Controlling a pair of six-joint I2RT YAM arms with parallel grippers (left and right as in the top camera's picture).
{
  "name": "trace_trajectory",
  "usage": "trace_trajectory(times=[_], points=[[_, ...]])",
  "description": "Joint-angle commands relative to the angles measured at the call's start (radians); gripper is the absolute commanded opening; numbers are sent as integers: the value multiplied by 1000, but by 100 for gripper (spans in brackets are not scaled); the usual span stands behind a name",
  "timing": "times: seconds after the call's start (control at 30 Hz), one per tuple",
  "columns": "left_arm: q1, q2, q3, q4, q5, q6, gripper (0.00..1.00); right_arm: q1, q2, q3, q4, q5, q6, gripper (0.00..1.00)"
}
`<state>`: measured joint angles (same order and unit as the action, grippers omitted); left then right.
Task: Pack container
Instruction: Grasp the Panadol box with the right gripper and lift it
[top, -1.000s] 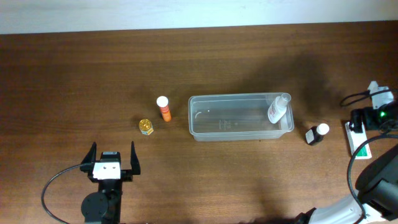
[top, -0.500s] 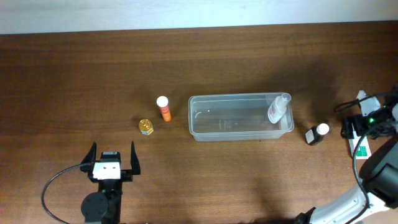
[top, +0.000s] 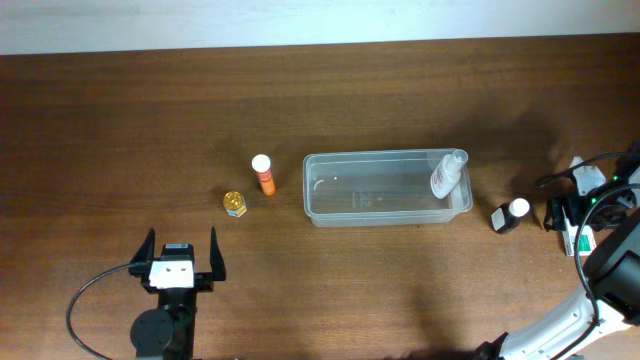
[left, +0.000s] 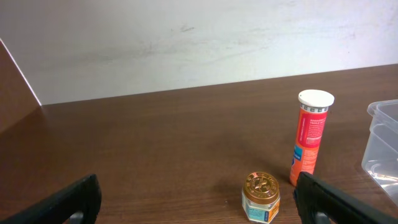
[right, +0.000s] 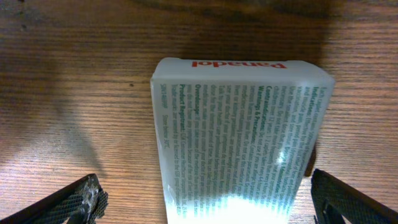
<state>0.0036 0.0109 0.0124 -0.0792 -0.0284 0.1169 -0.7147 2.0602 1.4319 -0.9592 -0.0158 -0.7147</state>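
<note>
Both spread: left pincer (left: 196, 198) facing the orange tube (left: 309, 146), right pincer (right: 205, 200) over the white box (right: 239, 124).

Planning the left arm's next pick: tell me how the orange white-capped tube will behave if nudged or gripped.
The orange tube stands upright, tall and narrow, so a sideways nudge would probably tip it. It looks cylindrical, so once down it would likely roll. Its glossy wall may slip in a loose grip.
</note>
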Motion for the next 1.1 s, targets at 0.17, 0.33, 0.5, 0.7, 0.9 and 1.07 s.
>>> trace_trajectory(times=[0.17,0.33,0.5,0.7,0.9,1.07], points=[[6,-6,-3,-4,11,16,99,-6,13,-7,10,0,16,82],[6,-6,-3,-4,11,16,99,-6,13,-7,21,-10,62,61],[6,-6,-3,-4,10,16,99,-6,13,21,11,-10,126,53],[6,-6,-3,-4,11,16,99,-5,11,157,-100,-11,165,43],[6,-6,-3,-4,11,16,99,-5,11,349,-242,-45,226,34],[6,-6,-3,-4,11,16,99,-4,11,523,-394,-202,227,35]])
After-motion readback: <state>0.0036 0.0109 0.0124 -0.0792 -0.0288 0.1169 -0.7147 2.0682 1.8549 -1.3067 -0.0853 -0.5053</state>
